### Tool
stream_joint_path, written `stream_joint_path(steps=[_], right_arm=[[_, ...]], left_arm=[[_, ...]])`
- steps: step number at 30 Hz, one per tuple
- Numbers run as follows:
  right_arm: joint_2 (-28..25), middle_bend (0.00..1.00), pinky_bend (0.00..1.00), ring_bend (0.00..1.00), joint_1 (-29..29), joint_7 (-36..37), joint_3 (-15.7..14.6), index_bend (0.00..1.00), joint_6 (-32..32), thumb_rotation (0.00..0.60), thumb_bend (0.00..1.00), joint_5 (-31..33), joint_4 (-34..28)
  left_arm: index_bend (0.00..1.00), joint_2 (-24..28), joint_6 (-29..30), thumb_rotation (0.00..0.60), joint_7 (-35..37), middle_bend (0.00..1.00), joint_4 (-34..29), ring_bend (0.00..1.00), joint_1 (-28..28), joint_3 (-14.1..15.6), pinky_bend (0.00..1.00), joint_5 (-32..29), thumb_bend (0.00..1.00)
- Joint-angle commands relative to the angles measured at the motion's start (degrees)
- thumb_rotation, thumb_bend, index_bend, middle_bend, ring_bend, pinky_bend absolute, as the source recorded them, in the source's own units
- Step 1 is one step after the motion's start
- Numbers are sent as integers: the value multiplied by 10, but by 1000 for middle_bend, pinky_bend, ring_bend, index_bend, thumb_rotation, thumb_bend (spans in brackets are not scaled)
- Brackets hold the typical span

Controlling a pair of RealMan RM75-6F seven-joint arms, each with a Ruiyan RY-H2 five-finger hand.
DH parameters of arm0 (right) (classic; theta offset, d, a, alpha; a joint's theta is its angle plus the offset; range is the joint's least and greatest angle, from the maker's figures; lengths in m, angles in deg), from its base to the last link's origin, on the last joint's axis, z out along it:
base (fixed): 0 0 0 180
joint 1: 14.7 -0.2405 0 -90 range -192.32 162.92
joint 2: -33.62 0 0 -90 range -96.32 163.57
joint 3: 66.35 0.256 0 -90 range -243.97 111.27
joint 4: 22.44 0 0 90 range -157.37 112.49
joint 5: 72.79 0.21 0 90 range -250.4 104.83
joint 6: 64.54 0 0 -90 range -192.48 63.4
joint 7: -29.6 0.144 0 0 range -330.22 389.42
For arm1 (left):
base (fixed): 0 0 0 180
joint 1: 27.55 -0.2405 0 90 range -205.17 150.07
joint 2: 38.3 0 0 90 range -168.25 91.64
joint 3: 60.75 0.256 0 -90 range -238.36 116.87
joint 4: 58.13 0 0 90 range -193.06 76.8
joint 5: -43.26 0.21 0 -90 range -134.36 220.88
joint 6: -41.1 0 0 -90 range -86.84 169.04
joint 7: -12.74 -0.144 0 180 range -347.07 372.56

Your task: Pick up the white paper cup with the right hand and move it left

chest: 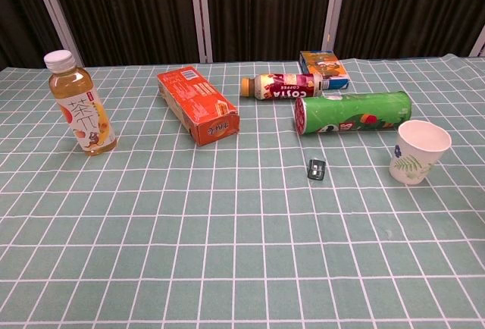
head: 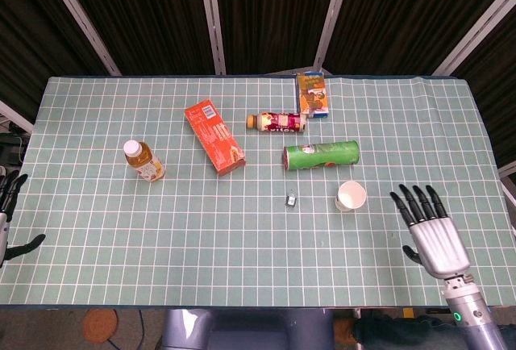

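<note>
The white paper cup (head: 351, 196) (chest: 417, 151) stands upright on the green checked cloth, mouth up, with a leaf print on its side. My right hand (head: 430, 229) hovers over the front right of the table, to the right of the cup and a little nearer me, fingers spread and holding nothing. A clear gap separates it from the cup. My left hand (head: 8, 213) shows only partly at the far left edge, beyond the table, fingers apart and empty. Neither hand appears in the chest view.
A green tube can (head: 321, 155) lies just behind the cup. A small dark clip (head: 290, 200) lies left of it. Further back lie a Costa bottle (head: 276, 122), an orange carton (head: 313, 94) and a red box (head: 214, 137). A tea bottle (head: 143, 160) stands at left.
</note>
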Motion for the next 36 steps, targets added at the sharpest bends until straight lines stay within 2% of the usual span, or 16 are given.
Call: stream_joint_path(steps=[1,3,10,14,21,33,36], right_arm=[[45,0,0,0,-64,-102,-2,0,67,600,0,-67,44],[75,0,0,0,-93,-148,0,0,105,600,0,-87,80],[157,0,0,0,-156,-317,16,0,229,600,0,-67,137],[184,0,0,0,-172,-384,23,0,261,600,0,-47,168],[210,0,0,0,-169,-466,41,0,266,600,0,13,204],[225,4,2,0,-172,-526,46,0,256,600,0,78,239],[223,101,116,0,-178,-517,39,28,256,600,40,77,249]], left_arm=[[0,-1,2,600,-18,0,2,0,0,-5,0,-7,0],[0,-6,7,600,-40,0,3,0,-2,-9,0,-15,0],[0,-11,-5,600,-45,0,12,0,-1,-14,0,-33,0],[0,-13,-14,600,-38,0,20,0,0,-18,0,-43,0],[0,-13,-17,600,-35,0,22,0,1,-20,0,-42,0],[0,-12,-21,600,-35,0,17,0,3,-20,0,-37,0],[0,-11,-21,600,-34,0,16,0,3,-20,0,-36,0]])
